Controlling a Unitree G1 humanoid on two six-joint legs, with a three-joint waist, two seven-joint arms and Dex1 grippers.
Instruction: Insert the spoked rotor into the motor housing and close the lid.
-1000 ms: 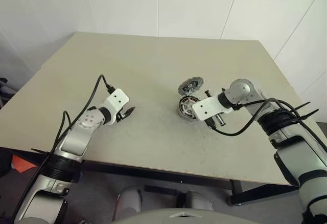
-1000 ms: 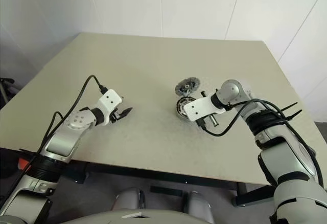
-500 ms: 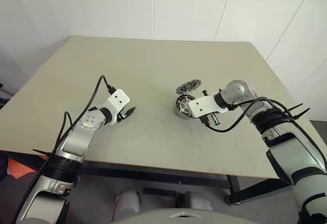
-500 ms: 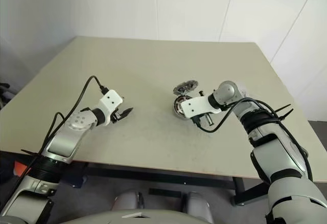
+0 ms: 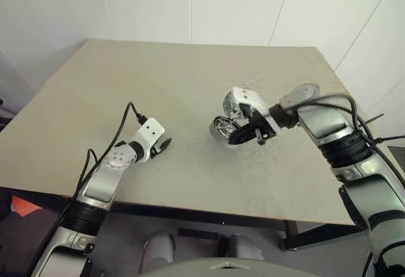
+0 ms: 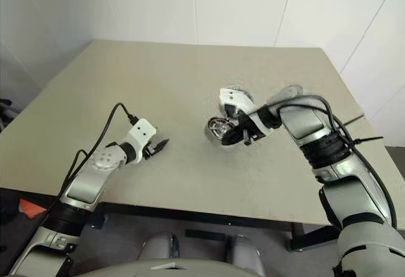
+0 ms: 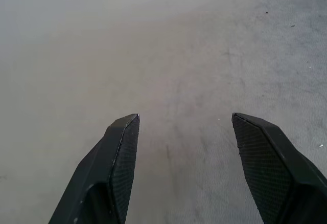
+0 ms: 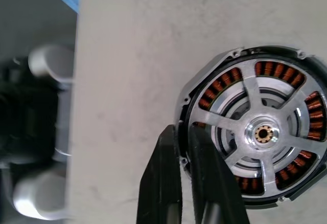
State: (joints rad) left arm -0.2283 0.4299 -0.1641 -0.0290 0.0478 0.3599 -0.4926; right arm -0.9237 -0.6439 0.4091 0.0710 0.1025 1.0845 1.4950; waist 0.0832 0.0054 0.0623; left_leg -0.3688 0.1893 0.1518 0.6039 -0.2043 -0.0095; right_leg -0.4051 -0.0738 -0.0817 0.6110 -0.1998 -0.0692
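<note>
The motor housing (image 8: pixel 271 70) is a dark round cylinder with copper windings, lying on the table right of centre (image 5: pixel 221 127). The spoked rotor (image 8: pixel 250 97), with silver spokes and hub, sits inside it. My right gripper (image 8: pixel 182 132) is shut and points steeply down, its tips at the housing's near rim (image 5: pixel 233 139). Whether they touch the rim I cannot tell. The lid is partly hidden behind my right hand. My left gripper (image 5: pixel 166 144) hangs low over bare table well to the left, open with nothing between its fingers (image 7: pixel 125 147).
The beige table (image 5: pixel 158 74) stretches wide behind and between the arms. Its front edge runs just below my left forearm. White walls stand behind the table. Black cables loop off both forearms.
My right hand has risen and rolled over, from lying level beside the housing to pointing down at its rim, partly covering the lid. The view has shifted; my left gripper stays open, barely moved.
</note>
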